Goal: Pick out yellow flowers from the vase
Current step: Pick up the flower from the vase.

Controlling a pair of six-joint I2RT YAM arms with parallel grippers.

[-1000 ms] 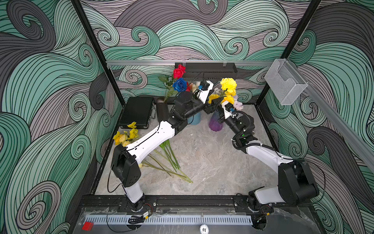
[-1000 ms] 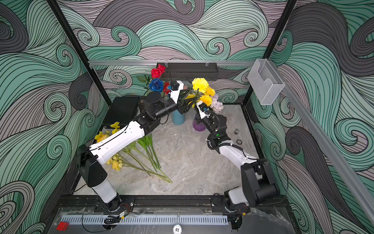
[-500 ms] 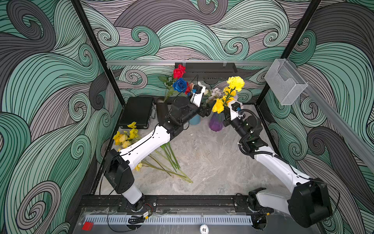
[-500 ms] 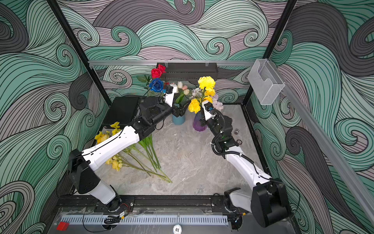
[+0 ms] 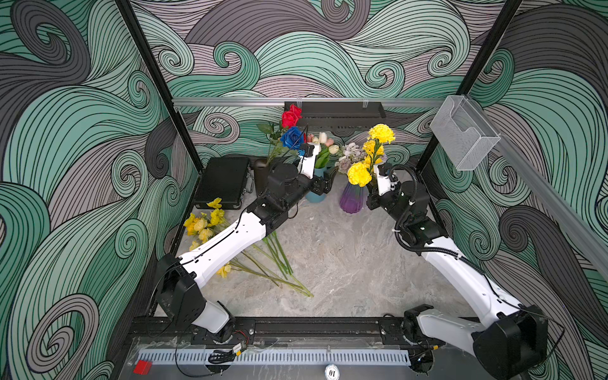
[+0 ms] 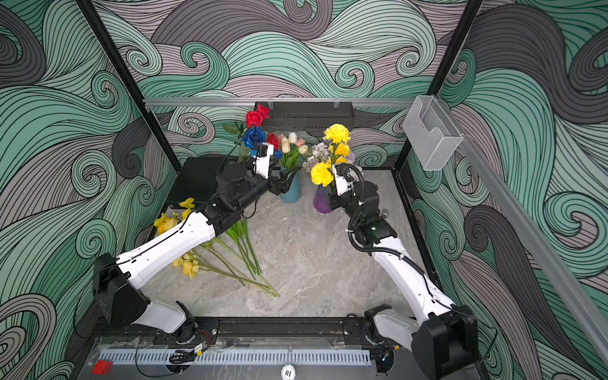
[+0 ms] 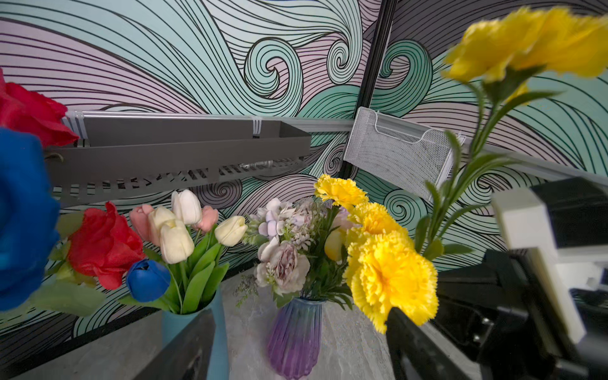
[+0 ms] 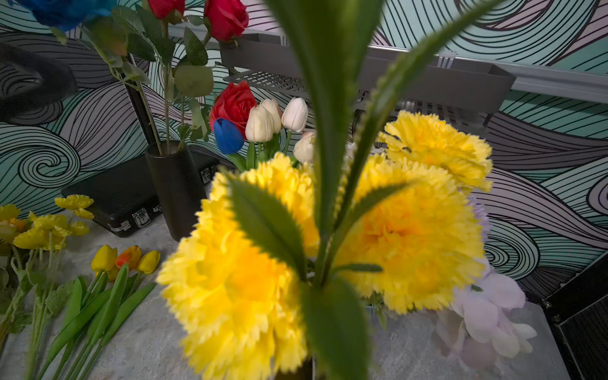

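Marbled grey bench (image 5: 345, 263) inside wave-patterned walls (image 5: 296, 49); loose yellow flowers (image 5: 204, 223) lie at 9 o'clock; right tool (image 5: 371, 194) clenched on a yellow carnation sprig (image 5: 381, 133) above the purple vase (image 5: 352, 199) at 1 o'clock; left tool (image 5: 324, 184) released near 12.

Teal-and-grey swirl walls (image 5: 296, 49) enclose a marbled floor (image 5: 345, 256). A dark shelf (image 5: 335, 113) hangs from a silver rail (image 5: 230, 102); right of the shelf a mesh holder (image 5: 464, 131), below-left a black case (image 5: 223, 182).

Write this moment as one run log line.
left hand: open, near teal vase | right hand: shut on yellow carnation stem, beside purple vase | other yellow flowers: lying on table
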